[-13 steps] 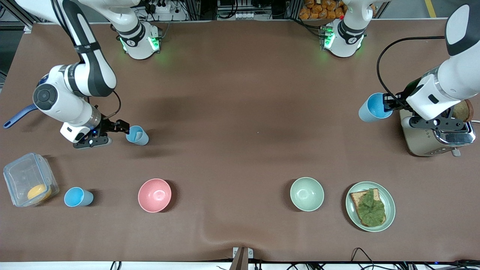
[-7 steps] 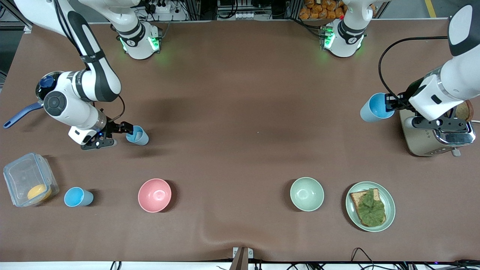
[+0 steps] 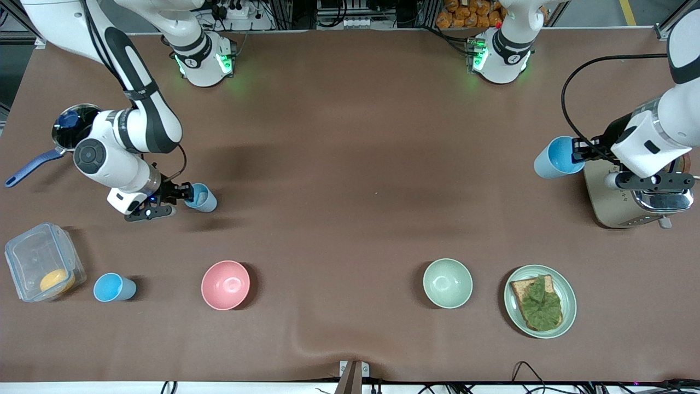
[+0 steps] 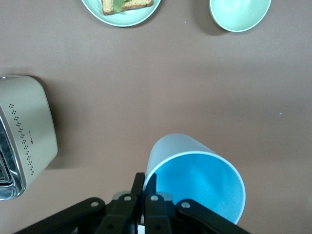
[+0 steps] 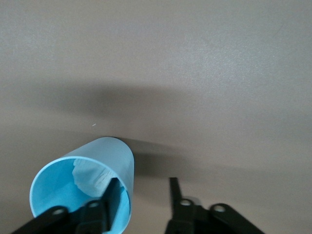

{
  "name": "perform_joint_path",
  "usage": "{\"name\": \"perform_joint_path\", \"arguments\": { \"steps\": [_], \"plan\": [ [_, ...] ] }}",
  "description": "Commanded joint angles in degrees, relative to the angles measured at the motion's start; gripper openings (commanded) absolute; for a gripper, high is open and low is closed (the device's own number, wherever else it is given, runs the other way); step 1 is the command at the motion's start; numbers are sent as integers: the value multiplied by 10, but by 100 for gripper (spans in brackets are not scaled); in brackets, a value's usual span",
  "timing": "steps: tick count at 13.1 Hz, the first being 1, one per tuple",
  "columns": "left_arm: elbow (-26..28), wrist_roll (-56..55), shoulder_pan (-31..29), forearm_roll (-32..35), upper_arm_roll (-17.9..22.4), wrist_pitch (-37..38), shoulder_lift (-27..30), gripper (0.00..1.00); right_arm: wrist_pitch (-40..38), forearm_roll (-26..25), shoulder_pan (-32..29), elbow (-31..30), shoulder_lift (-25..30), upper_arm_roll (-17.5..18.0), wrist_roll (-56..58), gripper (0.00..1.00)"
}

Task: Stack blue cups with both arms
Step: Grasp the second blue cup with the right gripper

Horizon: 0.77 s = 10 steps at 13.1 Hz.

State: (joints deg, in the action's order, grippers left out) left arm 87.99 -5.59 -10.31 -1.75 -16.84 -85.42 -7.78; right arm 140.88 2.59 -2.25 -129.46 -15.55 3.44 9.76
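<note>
Blue cups, bright insides, greyer walls

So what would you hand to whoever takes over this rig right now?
Left end effector: shut on the rim of one blue cup, held beside the toaster.
Right end effector: open, one finger inside and one outside the wall of the patched cup, which stands on the table at the right arm's end.
Third cup: untouched, nearer the front camera, beside the clear container.
Done: one cup gripped.
Left: close on the patched cup, then stack all three; nothing is stacked yet.
</note>
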Motion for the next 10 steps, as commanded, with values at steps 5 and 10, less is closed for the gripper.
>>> {"name": "perform_joint_path", "arguments": {
  "steps": [5, 10],
  "plan": [
    [-13, -5, -2, -12, -2, 12, -3, 0, -13, 10, 27, 22, 6, 6, -21, 0],
    [-13, -3, -4, -13, -2, 12, -3, 0, -186, 10, 88, 136, 25, 7, -76, 0]
  ]
}}
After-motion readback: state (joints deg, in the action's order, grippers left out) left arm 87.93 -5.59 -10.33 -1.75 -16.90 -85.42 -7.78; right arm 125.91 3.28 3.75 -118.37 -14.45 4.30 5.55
